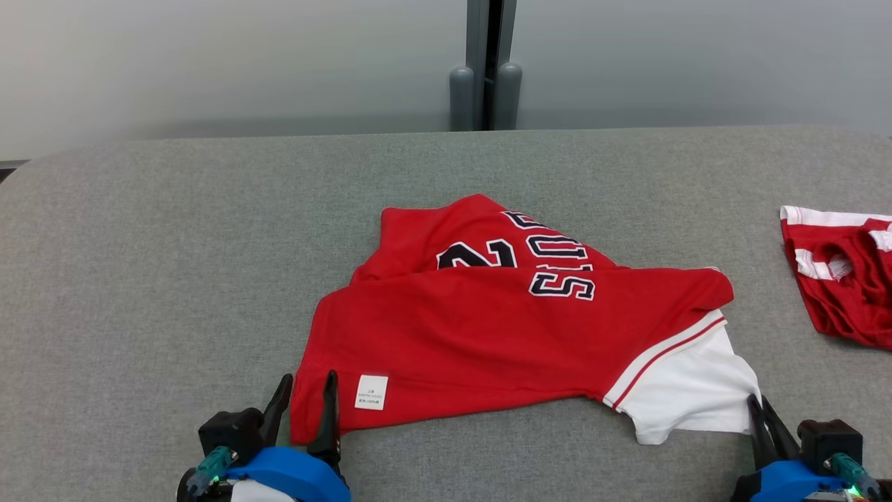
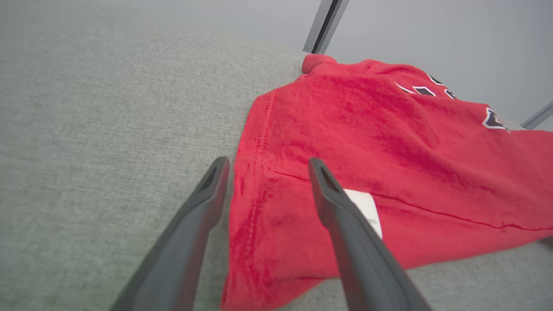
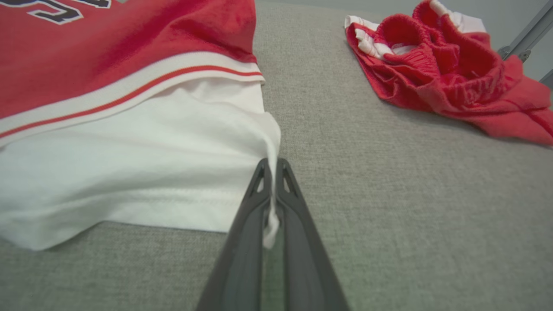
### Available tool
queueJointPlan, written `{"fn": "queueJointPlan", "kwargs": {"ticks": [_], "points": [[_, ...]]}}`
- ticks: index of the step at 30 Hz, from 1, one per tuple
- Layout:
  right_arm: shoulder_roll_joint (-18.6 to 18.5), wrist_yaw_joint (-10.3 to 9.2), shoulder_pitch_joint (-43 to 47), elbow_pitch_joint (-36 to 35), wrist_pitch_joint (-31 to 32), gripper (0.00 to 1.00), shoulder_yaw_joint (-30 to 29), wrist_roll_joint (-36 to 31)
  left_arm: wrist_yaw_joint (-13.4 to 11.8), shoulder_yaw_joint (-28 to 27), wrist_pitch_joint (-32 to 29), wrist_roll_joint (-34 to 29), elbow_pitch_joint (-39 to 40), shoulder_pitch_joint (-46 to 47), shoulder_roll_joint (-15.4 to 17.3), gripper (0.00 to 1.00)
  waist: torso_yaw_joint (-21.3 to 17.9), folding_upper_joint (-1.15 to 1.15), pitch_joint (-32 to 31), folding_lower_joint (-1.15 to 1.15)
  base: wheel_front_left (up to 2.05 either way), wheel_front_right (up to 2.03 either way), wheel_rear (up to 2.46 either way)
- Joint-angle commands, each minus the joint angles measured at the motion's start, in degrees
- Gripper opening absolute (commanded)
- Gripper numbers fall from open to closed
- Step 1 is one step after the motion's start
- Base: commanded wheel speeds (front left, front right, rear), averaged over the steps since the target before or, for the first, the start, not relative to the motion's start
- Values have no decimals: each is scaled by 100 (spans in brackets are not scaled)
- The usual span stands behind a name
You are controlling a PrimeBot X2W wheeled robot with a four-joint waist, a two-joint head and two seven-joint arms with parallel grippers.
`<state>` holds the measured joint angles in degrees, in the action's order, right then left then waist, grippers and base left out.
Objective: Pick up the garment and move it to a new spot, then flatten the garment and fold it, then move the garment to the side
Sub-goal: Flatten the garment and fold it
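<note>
The garment (image 1: 488,328) is a red jersey with dark numbers and a white sleeve, lying rumpled on the grey table. My left gripper (image 1: 305,389) stands open at its near left corner, the red hem (image 2: 259,207) between the two fingers, a white label (image 2: 367,207) just beside the right finger. My right gripper (image 1: 759,404) is shut on the edge of the white sleeve (image 3: 173,160); a thin fold of white cloth is pinched between the fingers (image 3: 271,166).
A second red and white garment (image 1: 843,279) lies bunched at the table's right edge, also seen as a heap (image 3: 449,73) beyond the right gripper. The grey cloth table (image 1: 174,279) stretches left. A grey post (image 1: 486,70) stands behind.
</note>
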<state>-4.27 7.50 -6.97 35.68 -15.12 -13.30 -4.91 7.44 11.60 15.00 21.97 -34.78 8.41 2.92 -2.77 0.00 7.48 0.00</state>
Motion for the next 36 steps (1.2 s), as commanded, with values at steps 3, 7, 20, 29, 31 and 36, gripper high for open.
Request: {"fn": "queueJointPlan", "kwargs": {"ticks": [3, 7, 20, 29, 31, 36], "points": [[45, -2, -99, -46, -1, 0, 10, -65, 6, 136, 25, 242, -274, 284, 49, 100, -31, 0, 78, 0, 0, 0, 0], [78, -2, -143, -58, -1, 0, 64, -58, 6, 182, 24, 443, -691, 541, 143, 100, -64, 0, 159, 0, 0, 0, 0], [119, -2, -179, -54, -1, 0, 149, -32, 6, 1136, -116, 1634, -1543, 978, 223, 100, -140, 0, 206, 0, 0, 0, 0], [128, -2, -126, -28, -1, 0, 241, -5, 7, 1710, -270, 2250, -1646, 1189, 463, 0, -88, 0, 100, 0, 0, 0, 0], [130, -2, -121, -51, -1, 0, 260, 18, 7, 1805, -197, 2306, -1619, 1250, 517, 0, -75, 0, 77, 0, 0, 0, 0], [131, -2, -95, -212, -1, 0, 299, 139, 7, 1826, -4, 2332, -1325, 1356, 662, 0, -18, 0, 3, 0, 0, 0, 0]]}}
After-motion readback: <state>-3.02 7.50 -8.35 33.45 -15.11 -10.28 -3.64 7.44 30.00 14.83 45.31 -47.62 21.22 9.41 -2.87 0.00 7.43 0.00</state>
